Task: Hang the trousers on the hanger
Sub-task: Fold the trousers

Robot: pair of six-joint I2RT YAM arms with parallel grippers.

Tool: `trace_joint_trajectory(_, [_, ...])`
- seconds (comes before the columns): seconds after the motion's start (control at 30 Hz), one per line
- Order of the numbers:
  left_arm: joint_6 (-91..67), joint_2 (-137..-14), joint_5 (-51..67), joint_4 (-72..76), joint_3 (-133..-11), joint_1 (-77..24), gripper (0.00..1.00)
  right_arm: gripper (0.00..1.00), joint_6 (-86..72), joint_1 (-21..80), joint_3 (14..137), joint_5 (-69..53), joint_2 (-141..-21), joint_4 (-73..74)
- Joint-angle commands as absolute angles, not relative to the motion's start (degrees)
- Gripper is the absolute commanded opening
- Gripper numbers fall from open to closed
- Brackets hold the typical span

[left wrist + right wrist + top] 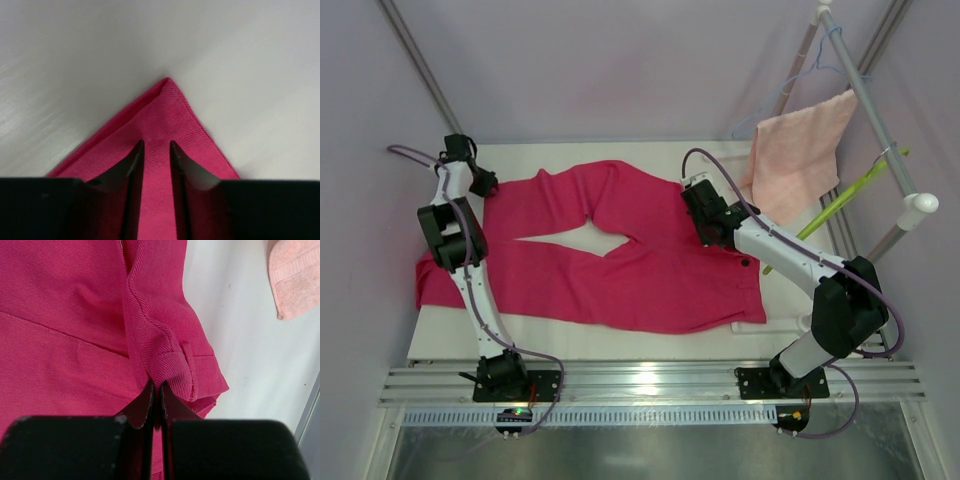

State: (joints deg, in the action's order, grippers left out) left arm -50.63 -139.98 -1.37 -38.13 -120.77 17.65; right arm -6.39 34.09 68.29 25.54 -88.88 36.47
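The bright magenta trousers (640, 275) lie spread flat on the white table (570, 338), legs pointing left and waist to the right. My left gripper (482, 183) is at the hem corner of the far leg. In the left wrist view its fingers (156, 145) stand a narrow gap apart over the flat hem corner (165, 107), pinching nothing. My right gripper (698, 196) is at the far corner of the waist, shut (159, 386) on a raised fold of the waistband (172, 365). The lime-green hanger (840, 205) hangs slanted from the rack at the right, clear of both grippers.
A pale salmon towel (802, 148) hangs over a hanger on the rack's white bar (880, 130) at the right, also visible as the towel (295, 275) in the right wrist view. That hanger is of thin light-blue wire. Metal rails (650, 385) run along the table's near edge.
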Motion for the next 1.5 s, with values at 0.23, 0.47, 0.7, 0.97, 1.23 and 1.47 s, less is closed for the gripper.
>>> trace_joint_trajectory(0.23, [-51.4,-142.5,-3.7,-47.7,-133.8,18.9,0.63,0.04,-6.8,35.0,68.6,26.5,-87.5,36.1])
trace_joint_trajectory(0.47, [-49.5,-142.6,-1.8,-37.9,-128.3,19.6,0.6,0.04,-6.3,35.8,68.8,27.0,-87.6,36.1])
trace_joint_trajectory(0.7, [-47.6,-146.2,-4.0,-39.6,-130.0,19.6,0.66,0.04,-6.2,35.9,69.3,27.4,-88.9,36.6])
trace_joint_trajectory(0.97, [-36.7,-137.3,5.4,-24.8,-120.7,19.7,0.66,0.04,-5.9,35.9,69.6,27.9,-90.1,36.4])
trace_joint_trajectory(1.23, [-26.5,-137.0,0.5,-25.5,-122.2,19.5,0.66,0.04,-5.9,36.2,69.3,27.9,-90.4,36.3])
trace_joint_trajectory(1.47, [-22.2,-141.3,-0.7,-28.5,-125.0,19.4,0.65,0.04,-5.7,36.4,69.3,27.5,-89.9,36.6])
